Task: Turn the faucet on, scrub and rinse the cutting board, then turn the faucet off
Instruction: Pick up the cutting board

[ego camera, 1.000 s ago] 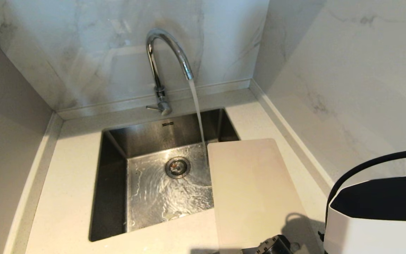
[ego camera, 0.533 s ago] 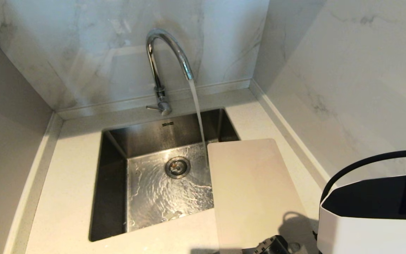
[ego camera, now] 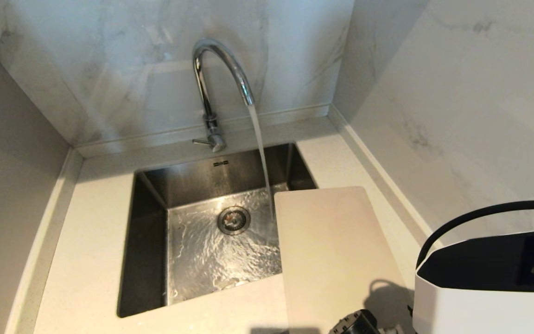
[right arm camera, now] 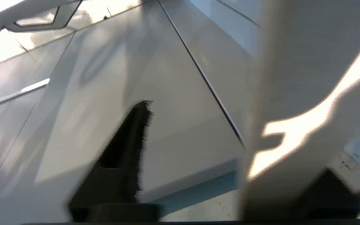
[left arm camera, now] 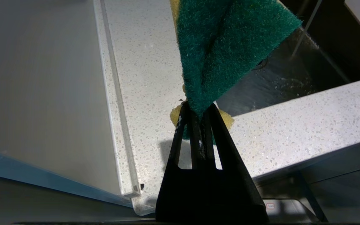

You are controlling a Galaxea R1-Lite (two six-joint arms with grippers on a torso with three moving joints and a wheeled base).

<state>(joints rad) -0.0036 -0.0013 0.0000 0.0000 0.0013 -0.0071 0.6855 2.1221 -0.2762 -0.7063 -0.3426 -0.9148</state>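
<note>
Right gripper (right arm camera: 198,150) sits partly spread around the near edge of the cutting board (ego camera: 336,250), a stiff, light, likely slippery cream slab lying flat on the counter and overhanging the sink (ego camera: 146,241), best pinched at that thin rim.

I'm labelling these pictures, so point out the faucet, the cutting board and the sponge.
faucet (ego camera: 223,58): head view, arched spout.
cutting board (ego camera: 336,250): head view, middle of its flat face.
sponge (left arm camera: 227,40): left wrist view, green scouring side.
</note>
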